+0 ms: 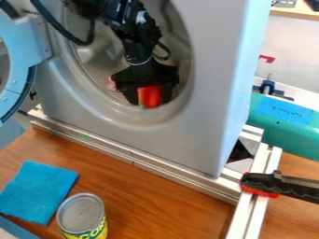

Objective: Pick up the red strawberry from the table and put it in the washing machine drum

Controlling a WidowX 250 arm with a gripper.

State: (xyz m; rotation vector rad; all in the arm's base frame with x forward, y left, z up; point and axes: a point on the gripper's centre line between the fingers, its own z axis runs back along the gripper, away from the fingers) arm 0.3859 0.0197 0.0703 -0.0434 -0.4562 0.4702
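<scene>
The black gripper (pixel 149 97) hangs in the round opening of a grey front-loading machine (pixel 205 93), close to the opening's lower rim. Its fingers are closed against both sides of a red object (pixel 149 96), which has a yellowish streak on its left part. The gripper body hides the object's upper end. Just left of the gripper, a small pinkish item (pixel 111 84) shows inside the drum.
The machine's round door (pixel 38 39) stands open at the left. Metal rails (pixel 134 156) run along its base. On the wooden table lie a blue cloth (pixel 38 190) and an upright can (pixel 82 217). A black-and-red clamp (pixel 274 185) grips the right rail.
</scene>
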